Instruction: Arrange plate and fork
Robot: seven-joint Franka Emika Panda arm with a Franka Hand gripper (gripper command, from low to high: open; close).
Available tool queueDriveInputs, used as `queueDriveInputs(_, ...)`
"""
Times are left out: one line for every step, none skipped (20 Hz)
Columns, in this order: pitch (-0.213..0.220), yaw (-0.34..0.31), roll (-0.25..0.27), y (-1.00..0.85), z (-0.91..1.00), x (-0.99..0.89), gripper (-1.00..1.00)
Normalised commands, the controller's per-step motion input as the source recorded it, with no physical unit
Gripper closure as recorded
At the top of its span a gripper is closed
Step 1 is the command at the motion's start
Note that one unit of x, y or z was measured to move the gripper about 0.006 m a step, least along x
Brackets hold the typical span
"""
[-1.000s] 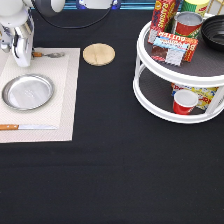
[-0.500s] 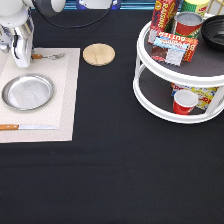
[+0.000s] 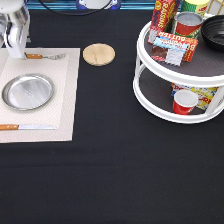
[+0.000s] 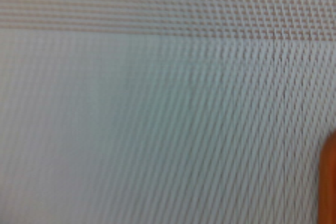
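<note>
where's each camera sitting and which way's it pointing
Exterior view: fixed off the arm, looking down across the table; the pincer shows at its top left, beside the fork, above the plate on the placemat.
Wrist view: on the hand, facing down, close on the woven mat; none of the robot shows.
Shared: the placemat, probably the fork's handle.

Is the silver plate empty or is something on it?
Empty: the plate shows only bare shiny metal; the fork lies apart on the placemat.

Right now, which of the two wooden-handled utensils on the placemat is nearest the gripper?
The fork, lying above the plate with its handle end beside the gripper. The knife lies below the plate.
</note>
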Motion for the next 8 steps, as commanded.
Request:
queueDriveInputs(0.015,0.000,-0.244,0.93,0.84,0.23,-1.00)
queueDriveInputs(0.020,0.000,-0.243,0.93,0.83,0.22,-1.00)
queueDriveInputs(0.035,0.000,-0.241,0.92,0.77,0.21,-1.00)
queueDriveInputs(0.061,0.003,-0.219,0.78,0.68,0.20,-1.00)
queueDriveInputs(0.069,0.019,-0.157,0.44,0.39,0.19,-1.00)
queueDriveInputs(0.000,0.000,0.000,0.00,0.00,0.00,-1.00)
queueDriveInputs(0.000,0.000,0.000,0.00,0.00,0.00,-1.00)
queueDriveInputs(0.000,0.000,0.000,0.00,0.00,0.00,-1.00)
